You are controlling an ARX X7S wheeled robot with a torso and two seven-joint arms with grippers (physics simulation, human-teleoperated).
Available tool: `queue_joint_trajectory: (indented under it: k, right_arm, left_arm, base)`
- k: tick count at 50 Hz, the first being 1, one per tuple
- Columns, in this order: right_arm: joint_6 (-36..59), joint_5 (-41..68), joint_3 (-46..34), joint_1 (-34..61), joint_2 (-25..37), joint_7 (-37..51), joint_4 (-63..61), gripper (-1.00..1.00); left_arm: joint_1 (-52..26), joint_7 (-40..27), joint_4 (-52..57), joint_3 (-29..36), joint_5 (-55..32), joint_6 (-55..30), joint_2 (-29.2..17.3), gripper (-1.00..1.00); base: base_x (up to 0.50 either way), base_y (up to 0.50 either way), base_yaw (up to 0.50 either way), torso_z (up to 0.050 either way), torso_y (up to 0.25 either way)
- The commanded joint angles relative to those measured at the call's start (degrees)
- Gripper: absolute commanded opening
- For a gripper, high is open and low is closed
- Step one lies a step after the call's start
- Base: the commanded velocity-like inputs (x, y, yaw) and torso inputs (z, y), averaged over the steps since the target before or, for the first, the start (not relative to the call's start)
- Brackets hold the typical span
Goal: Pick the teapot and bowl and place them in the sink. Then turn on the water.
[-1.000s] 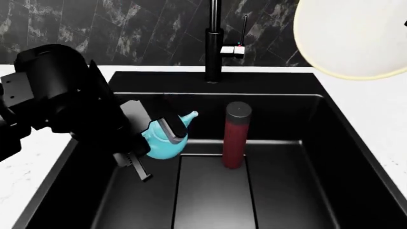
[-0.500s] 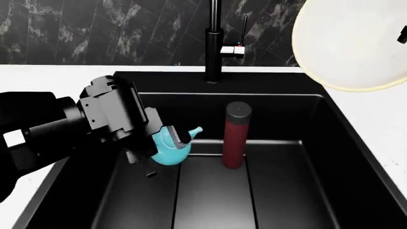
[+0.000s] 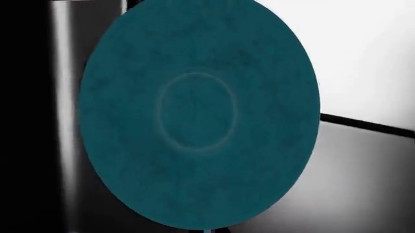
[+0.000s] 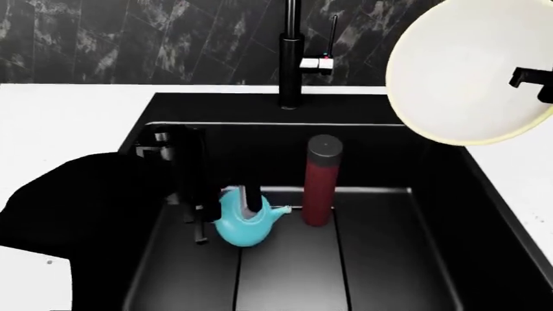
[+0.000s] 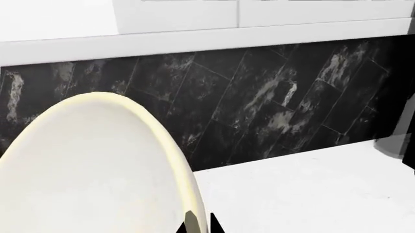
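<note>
Inside the large matte black rectangular sink (image 4: 432, 214), the left gripper (image 4: 226, 208) is clamped on the small glossy turquoise teapot (image 4: 246, 223), which hangs low over the recessed bottom panel, just beside a dark red cylinder with a black cap (image 4: 320, 184). The teapot's round underside (image 3: 198, 111) fills the left wrist view. Above the sink's right rim, the right gripper (image 4: 534, 81) pinches the wide cream-white bowl (image 4: 462, 71) by its pale yellowish rim (image 5: 184, 184), tilted on edge.

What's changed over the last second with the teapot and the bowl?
The left gripper has carried the teapot down toward the sink floor, still clamped. The bowl, held high at the right, has drifted slightly left. The red cylinder and faucet stayed put.
</note>
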Motion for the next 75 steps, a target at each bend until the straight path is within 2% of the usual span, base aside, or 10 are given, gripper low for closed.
queue_joint_trajectory:
  k: [1, 13, 26, 27, 38, 48, 54, 63, 70, 75]
  right_arm:
    - [-1.0, -1.2, 0.2, -1.0, -0.2, -1.2, 0.2, -1.00]
    - [-0.7, -0.5, 0.5, -0.2, 0.0, -1.2, -0.4, -1.00]
    - [-0.7, -0.5, 0.4, -0.1, -0.3, -1.1, -0.4, -1.00]
    - [-0.7, -0.5, 0.3, -0.1, -0.3, -1.1, -0.4, -1.00]
    - [-0.4, -0.3, 0.2, 0.4, -0.7, -0.7, -0.6, -1.00]
    - [1.0, 0.3, 0.3, 2.9, 0.3, -1.6, 0.0, -1.00]
    - [2.2, 0.8, -0.5, 5.2, -1.1, -0.1, -0.5, -1.00]
    - [3.4, 0.8, -1.4, 7.0, -1.8, 0.7, -1.1, -1.00]
    - [4.0, -0.2, -2.4, 6.9, -1.0, -0.3, -1.2, -1.00]
    - [5.6, -0.7, -3.7, 7.2, -0.3, -0.9, -2.6, -1.00]
  left_arm:
    - [3.8, 5.9, -12.3, 1.8, 5.9, 8.6, 4.3, -1.00]
    - [2.3, 5.0, -6.6, 1.0, 5.6, 5.3, 2.2, -1.00]
    - [2.0, 4.5, -4.1, 0.2, 5.2, 3.6, 1.4, -1.00]
    - [2.0, 4.4, -4.1, 0.1, 5.2, 3.6, 1.3, 1.00]
    - [-1.8, 3.1, 2.8, -0.8, 3.8, -1.5, -0.7, 1.00]
    - [-10.0, -1.2, 18.8, -2.4, 0.3, -10.5, -7.0, 1.00]
    - [-15.6, -3.6, 28.6, -2.4, -1.9, -17.0, -11.1, 1.00]
    - [-22.1, -5.3, 37.6, -4.2, -6.0, -24.3, -14.4, 1.00]
    - [-26.0, -9.9, 43.7, -10.2, -12.8, -31.1, -17.5, 1.00]
    - [-28.8, -15.2, 45.9, -17.8, -21.5, -37.4, -19.8, 1.00]
  base:
    - [0.00, 0.00, 0.00, 0.000, -0.178]
    - [0.00, 0.00, 0.00, 0.000, -0.175]
    - [0.00, 0.00, 0.00, 0.000, 0.000]
    - [0.00, 0.00, 0.00, 0.000, 0.000]
    - [0.00, -0.01, 0.00, 0.000, 0.000]
    - [0.00, 0.00, 0.00, 0.000, 0.000]
    - [0.00, 0.00, 0.00, 0.000, 0.000]
    - [0.00, 0.00, 0.00, 0.000, 0.000]
    - [0.00, 0.00, 0.00, 0.000, 0.000]
    - [0.00, 0.00, 0.00, 0.000, 0.000]
